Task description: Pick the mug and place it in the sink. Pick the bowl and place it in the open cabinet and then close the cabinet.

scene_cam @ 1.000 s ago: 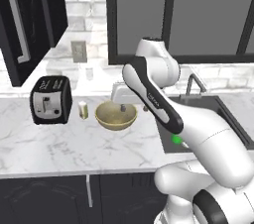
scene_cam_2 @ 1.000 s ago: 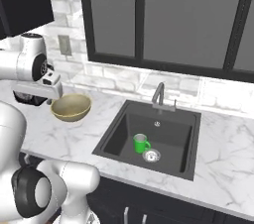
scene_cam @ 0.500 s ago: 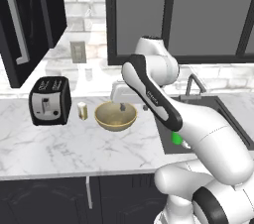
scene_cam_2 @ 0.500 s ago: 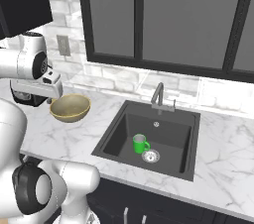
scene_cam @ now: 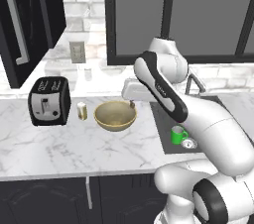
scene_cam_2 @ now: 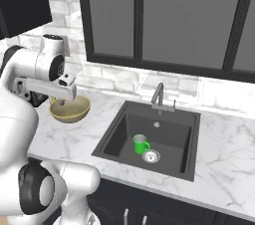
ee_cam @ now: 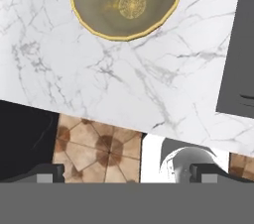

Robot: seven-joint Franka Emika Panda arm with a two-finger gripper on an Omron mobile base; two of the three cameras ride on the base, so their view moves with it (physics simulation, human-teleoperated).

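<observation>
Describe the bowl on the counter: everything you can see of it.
The bowl is wide, round and olive-gold with a lighter yellow rim, and looks glazed. From the hand view a round patterned medallion marks its inside bottom. It sits upright and empty on the white marble counter, between a small brass-coloured cylinder and the sink. The open gripper is raised in front of it, clear of its rim.

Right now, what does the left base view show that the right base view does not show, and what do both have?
Left base view alone: the whole toaster and a small brass-coloured cylinder beside the bowl, and the open cabinet door. Right base view alone: the whole sink, with its drain and faucet. Both share the bowl on the counter, the green mug standing in the sink, and the open gripper raised in front of the bowl.
</observation>
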